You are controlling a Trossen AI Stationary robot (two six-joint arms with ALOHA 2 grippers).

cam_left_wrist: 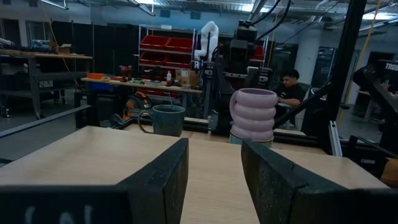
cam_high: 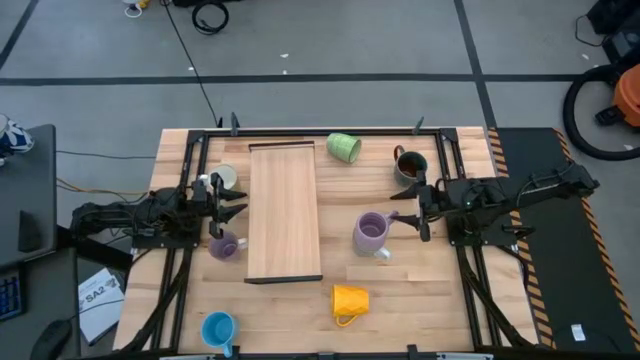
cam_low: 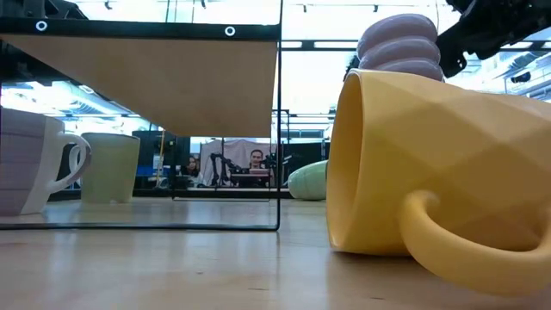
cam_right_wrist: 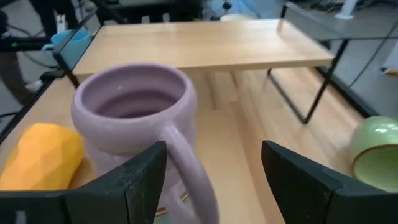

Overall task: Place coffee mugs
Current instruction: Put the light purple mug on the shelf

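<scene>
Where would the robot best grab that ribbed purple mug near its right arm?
Probably by the handle: the lavender mug stands upright, its handle pointing toward the open right gripper, whose fingers already flank it. Coming level from the right arm's side seems simplest.

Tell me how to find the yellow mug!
Look at the raised wooden shelf in the middle of the table. Just past its near end, toward the table's front edge, lies the yellow mug. It is the only yellow one, tipped on its side, with faceted walls.

Yellow mug (cam_low: 448,164) (handle) edge-cropped
</scene>
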